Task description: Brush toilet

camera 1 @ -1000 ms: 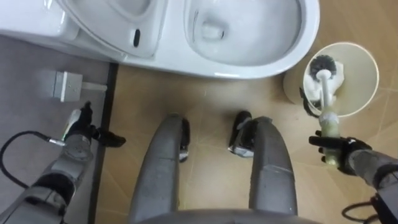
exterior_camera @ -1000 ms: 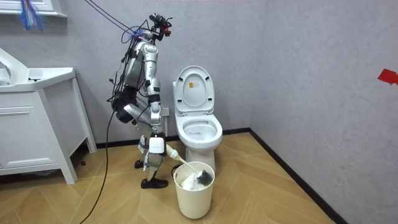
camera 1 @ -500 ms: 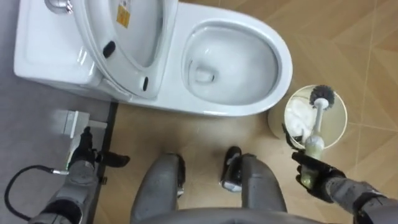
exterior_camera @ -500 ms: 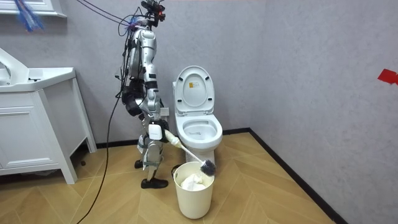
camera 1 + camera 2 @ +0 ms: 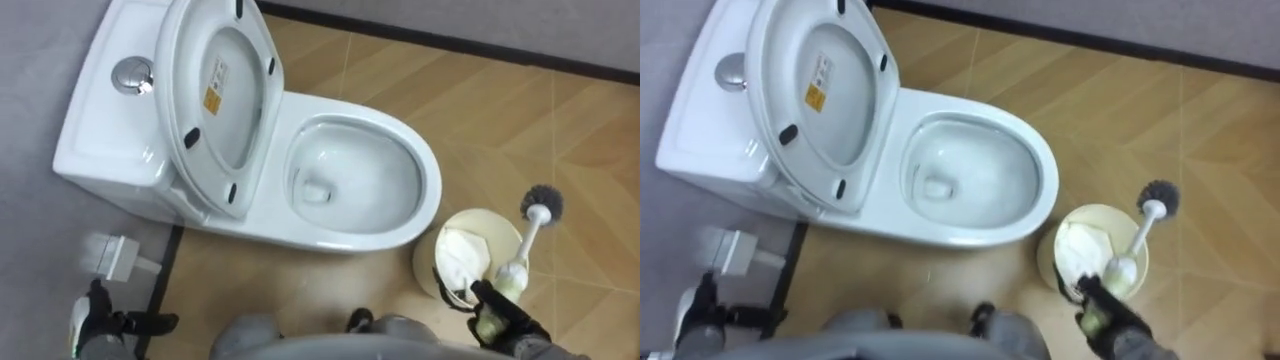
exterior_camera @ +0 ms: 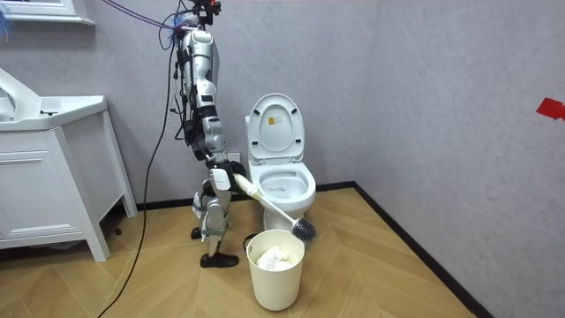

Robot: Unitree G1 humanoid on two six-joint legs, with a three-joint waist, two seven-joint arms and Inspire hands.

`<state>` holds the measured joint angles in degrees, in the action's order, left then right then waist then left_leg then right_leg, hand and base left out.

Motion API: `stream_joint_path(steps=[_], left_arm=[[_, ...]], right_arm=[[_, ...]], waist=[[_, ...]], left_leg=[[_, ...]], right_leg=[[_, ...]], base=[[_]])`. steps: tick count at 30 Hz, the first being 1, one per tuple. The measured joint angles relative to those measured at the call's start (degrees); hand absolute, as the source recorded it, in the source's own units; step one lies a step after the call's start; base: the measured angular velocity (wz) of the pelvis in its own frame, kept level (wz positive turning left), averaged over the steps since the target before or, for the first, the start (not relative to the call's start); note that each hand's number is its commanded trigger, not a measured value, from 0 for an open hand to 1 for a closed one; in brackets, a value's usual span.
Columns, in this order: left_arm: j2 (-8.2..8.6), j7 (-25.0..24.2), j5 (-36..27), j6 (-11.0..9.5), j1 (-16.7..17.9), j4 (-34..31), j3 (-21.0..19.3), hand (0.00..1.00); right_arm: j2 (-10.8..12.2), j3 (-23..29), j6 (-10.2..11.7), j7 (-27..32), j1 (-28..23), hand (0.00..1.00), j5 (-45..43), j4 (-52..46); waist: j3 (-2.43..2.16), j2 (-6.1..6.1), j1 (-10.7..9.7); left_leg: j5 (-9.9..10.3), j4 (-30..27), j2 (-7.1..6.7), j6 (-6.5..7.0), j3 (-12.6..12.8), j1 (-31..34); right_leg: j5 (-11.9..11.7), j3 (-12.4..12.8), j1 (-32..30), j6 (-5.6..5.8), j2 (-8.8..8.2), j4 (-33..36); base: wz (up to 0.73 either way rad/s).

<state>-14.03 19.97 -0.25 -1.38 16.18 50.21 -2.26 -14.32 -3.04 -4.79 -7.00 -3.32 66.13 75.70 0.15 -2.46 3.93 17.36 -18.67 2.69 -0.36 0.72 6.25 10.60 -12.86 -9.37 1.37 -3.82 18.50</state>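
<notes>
Sticker [image 5: 212, 99], small & yellow, sits on the inner face of the raised lid [image 5: 240, 50] of the toilet [image 5: 428, 190]. It has dark print too small to read, and no other writing is legible. Round flush button [image 5: 132, 75] is on the tank top, behind the lid.

Toilet brush [image 5: 530, 225] is in the right hand [image 5: 508, 316], off the toilet's front-right corner, w/ the fingers wrapped tight round its pale grip end. Its long axis runs diagonal. The grip is nearest the robot, and the white shaft leads away to the dark bristle head, which points outward, clear of the bowl & just past the bin [image 5: 426, 285]. In the room view the shaft slopes down from the hand, w/ the head low by the toilet's front, above the floor.

Bin stands just beside the toilet's front, white paper inside. Left hand [image 5: 92, 318] shows on the tank side of the toilet, and its state can't be told. Robot stands upright at the toilet's side, on the room view's left.
</notes>
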Motion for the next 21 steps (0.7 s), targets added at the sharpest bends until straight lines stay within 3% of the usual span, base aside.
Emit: stream_joint_path(steps=[6, 13, 17, 21], left_arm=[[2.2, 3.2, 4.7, -0.7, 2.8, -2.6, -3.8, 0.0], [2.47, 9.3, 6.2, -2.0, 4.0, -9.2, -5.6, 0.0], [3.97, 11.3, 14.1, -2.5, 6.4, -18.2, -5.9, 0.0], [4.06, 14.1, 20.9, -3.5, 8.1, -26.3, -5.8, 0.0]], right_arm=[[1.3, 2.2, 0.9, 0.0, -2.0, 1.0, -1.0, -0.3], [1.4, 2.2, 1.5, 1.3, -2.0, 1.0, -1.5, -1.6], [1.7, 2.1, 2.9, 1.4, -2.1, 1.0, -4.0, -2.9], [3.0, 1.9, 3.9, 1.2, -1.1, 1.0, -9.5, -3.5]], waist=[[0.0, -0.03, 0.5], [0.01, -0.2, 1.5], [0.08, -0.56, 2.7], [0.1, -1.09, 2.9]], left_leg=[[0.0, 2.1, 0.14, 0.01, -0.1, -3.8], [-0.2, 3.0, 0.2, 0.07, 0.0, -6.1], [-0.2, 3.0, 0.17, 0.07, -0.4, -7.1], [-0.3, 2.8, 0.13, -0.06, -1.5, -7.0]], right_leg=[[-0.2, -0.3, 3.9, 0.38, 0.43, -2.5], [-0.2, -1.5, 5.9, 0.44, 0.37, -2.9], [-0.1, -1.6, 7.1, 0.58, 0.38, -3.1], [-0.1, -2.4, 8.1, 0.59, 0.45, -3.9]], base=[[0.01], [0.0], [0.06], [0.13]])
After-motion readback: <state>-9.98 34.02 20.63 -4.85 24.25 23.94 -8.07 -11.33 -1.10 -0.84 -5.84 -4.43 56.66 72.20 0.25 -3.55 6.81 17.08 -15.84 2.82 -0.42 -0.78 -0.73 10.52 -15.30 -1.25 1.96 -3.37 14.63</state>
